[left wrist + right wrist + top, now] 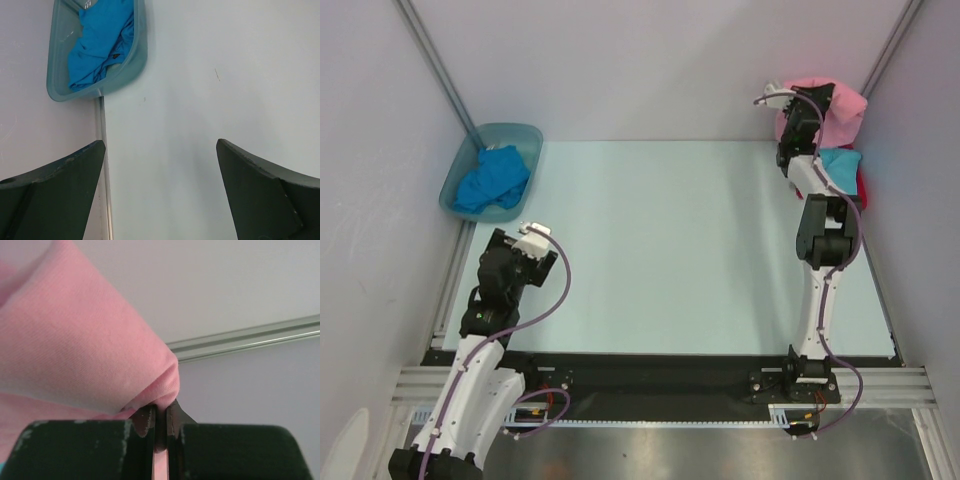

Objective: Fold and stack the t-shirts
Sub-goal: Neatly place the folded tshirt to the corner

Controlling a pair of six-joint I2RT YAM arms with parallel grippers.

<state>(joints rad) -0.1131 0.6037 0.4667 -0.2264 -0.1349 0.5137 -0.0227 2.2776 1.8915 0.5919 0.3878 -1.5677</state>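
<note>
Pink t-shirt (842,108), upper right of the overhead view next to the turquoise t-shirt (840,162): your right gripper (161,415) pinches one fold tightly, left gripper (160,145) gapes empty at lower left; carry it clear and spread it flat mid-desk (670,230).

I'm looking into a lab robot cell: plain white panel walls (650,60), aluminium frame rails (432,58), pale bare tabletop (670,250).

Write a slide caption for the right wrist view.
Right end effector shut on a fold of the pink t-shirt, with a metal rail running behind it.
</note>
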